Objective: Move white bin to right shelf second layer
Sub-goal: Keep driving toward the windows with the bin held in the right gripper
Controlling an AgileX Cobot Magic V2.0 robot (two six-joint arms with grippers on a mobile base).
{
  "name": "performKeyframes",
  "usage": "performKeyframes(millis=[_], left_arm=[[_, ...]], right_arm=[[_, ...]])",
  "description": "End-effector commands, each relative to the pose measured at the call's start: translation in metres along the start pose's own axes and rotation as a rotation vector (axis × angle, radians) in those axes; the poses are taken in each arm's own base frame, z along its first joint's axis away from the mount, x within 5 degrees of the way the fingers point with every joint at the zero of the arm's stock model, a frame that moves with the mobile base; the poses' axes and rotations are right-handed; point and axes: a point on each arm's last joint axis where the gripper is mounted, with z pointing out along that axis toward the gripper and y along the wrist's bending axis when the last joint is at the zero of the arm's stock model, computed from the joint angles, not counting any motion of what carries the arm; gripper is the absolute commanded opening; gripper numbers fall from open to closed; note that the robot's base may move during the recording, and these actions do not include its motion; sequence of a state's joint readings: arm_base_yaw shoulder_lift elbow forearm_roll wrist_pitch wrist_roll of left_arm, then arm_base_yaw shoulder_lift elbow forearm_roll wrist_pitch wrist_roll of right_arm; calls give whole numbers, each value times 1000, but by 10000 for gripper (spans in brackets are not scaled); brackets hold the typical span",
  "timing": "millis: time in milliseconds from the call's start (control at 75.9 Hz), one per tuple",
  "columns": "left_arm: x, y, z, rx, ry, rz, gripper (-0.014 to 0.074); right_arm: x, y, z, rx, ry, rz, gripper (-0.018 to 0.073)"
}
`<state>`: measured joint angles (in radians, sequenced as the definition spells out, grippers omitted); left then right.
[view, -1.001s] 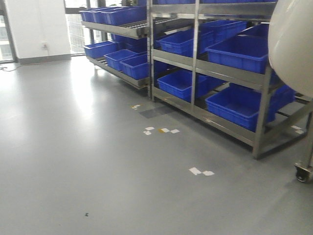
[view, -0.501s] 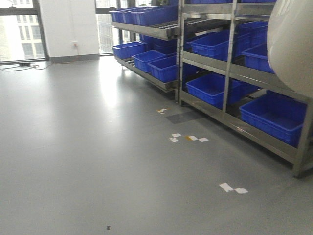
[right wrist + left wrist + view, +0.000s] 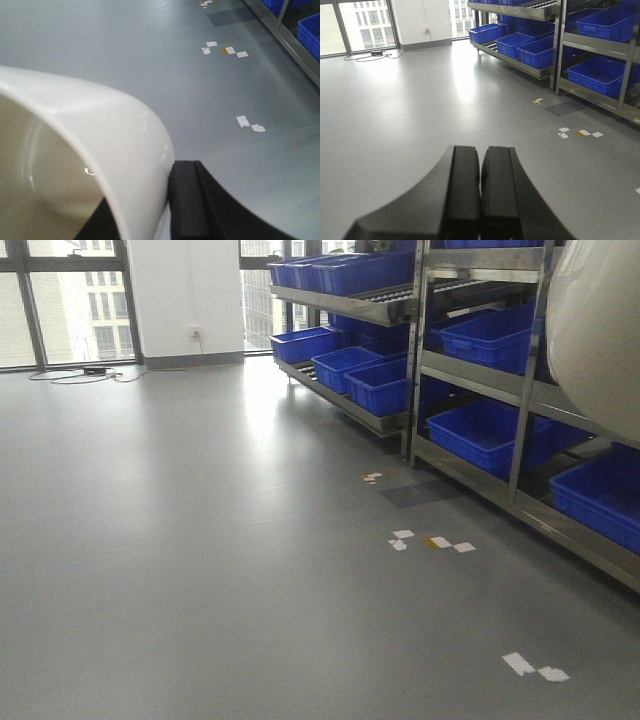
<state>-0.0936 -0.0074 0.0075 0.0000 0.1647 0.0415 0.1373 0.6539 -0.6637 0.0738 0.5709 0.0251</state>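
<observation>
A grey floor [image 3: 200,540] dotted with white tape scraps [image 3: 432,541] runs to steel racks [image 3: 523,390] holding blue crates [image 3: 490,435]. The front view catches only the rounded flank of the white bin [image 3: 600,340] at its right edge, up off the floor. The right wrist view adds the grip: the right gripper [image 3: 142,200] pinches the bin's wall at the rim. The left wrist view shows the left gripper [image 3: 480,152] with its fingers pressed together, holding nothing.
</observation>
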Motion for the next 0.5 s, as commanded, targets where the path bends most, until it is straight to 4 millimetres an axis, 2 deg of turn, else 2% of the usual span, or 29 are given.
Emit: performKeyframes(millis=[0, 487], left_arm=[[4, 0, 1, 2, -65, -3, 85], [4, 0, 1, 2, -65, -3, 85]], right_arm=[[-18, 1, -6, -3, -129, 4, 56], [-18, 1, -6, -3, -129, 4, 56]])
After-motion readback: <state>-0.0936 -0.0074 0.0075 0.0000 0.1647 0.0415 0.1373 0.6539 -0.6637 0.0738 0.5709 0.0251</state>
